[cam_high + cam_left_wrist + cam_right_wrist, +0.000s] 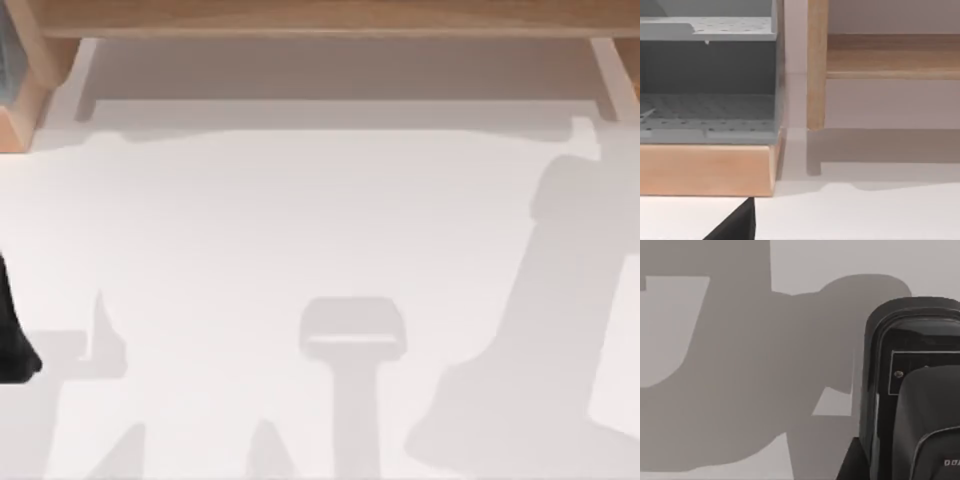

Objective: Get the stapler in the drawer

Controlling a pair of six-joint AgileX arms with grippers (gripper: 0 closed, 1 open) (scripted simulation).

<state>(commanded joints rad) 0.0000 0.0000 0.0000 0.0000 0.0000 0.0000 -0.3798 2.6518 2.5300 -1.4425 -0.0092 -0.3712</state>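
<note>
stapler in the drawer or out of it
Out. The right wrist view shows the stapler against the bare white table, with no drawer walls around it.

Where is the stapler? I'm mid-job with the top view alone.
Observer: The stapler is right in front of the right wrist camera, over the white table, with its rounded end and grey marks in plain sight.
Operator: What is the left wrist camera facing?
Observer: A grey perforated rack with two levels, seated in a wooden base, next to a wooden post.
Operator: Anything close to that base?
Observer: A black tapering tip lies just in front of its corner, apart from the wood.
</note>
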